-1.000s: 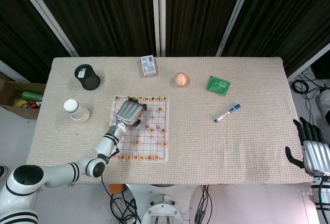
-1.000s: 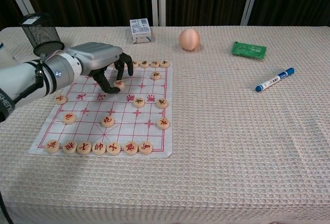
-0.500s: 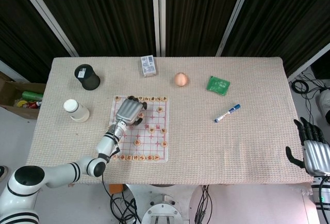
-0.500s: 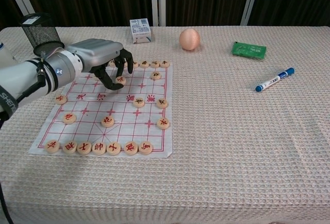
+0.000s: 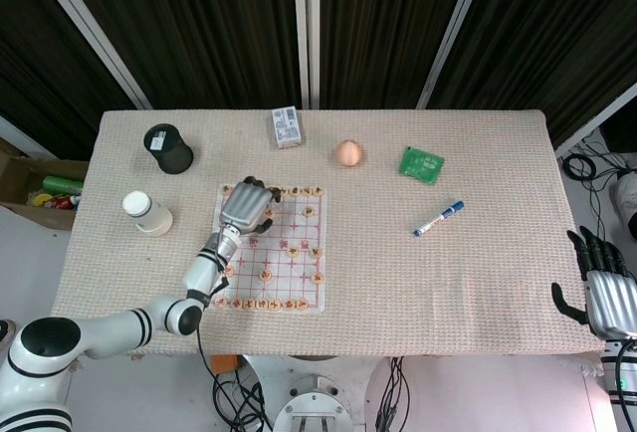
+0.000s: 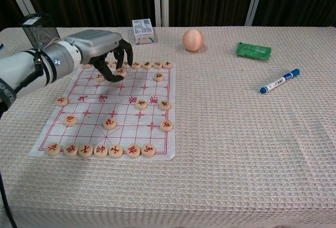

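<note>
A paper chess board with round wooden pieces lies at the table's left front, and the head view shows the board too. My left hand hovers over its far left part, palm down. Thumb and a finger pinch one chess piece just short of the far row of pieces. In the head view that piece shows between the left hand's fingertips and thumb. My right hand hangs off the table's right front corner, fingers apart, holding nothing.
A black mesh cup and a white bottle stand left of the board. Behind it lie a small card box and an egg. A green packet and a blue marker lie to the right.
My left hand has moved toward the far edge of the board, taking the pinched chess piece with it, nearly to the back row. The right hand has not moved.
</note>
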Tool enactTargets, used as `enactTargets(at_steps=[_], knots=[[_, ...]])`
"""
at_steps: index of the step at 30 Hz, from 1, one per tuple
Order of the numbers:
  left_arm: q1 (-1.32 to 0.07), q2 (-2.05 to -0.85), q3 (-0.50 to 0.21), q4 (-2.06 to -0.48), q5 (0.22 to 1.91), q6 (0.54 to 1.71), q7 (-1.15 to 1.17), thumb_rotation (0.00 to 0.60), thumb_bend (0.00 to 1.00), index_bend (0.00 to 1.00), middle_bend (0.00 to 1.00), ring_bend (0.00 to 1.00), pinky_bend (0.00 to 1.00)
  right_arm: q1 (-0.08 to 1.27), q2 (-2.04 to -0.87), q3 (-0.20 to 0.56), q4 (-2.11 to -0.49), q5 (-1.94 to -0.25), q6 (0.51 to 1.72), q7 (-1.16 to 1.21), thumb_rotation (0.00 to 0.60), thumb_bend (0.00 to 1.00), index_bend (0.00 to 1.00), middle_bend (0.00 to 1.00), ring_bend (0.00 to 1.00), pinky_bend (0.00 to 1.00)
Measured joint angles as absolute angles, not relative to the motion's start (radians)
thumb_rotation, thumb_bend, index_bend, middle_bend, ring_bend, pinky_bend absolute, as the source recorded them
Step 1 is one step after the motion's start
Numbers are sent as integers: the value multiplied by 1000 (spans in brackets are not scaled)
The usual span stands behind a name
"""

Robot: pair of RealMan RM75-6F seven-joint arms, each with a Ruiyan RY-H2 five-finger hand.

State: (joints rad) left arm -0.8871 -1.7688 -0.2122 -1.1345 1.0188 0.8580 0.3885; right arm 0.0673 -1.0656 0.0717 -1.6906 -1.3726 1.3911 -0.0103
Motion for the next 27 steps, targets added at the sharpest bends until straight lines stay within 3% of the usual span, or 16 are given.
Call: enactTargets(at_steps=[27], knots=[[-902, -1810, -212, -1039, 1038, 813, 347, 600, 336, 385, 504, 311, 239, 71, -1059, 74, -1700, -1357, 1377, -16, 600, 388, 0, 0, 0, 0]])
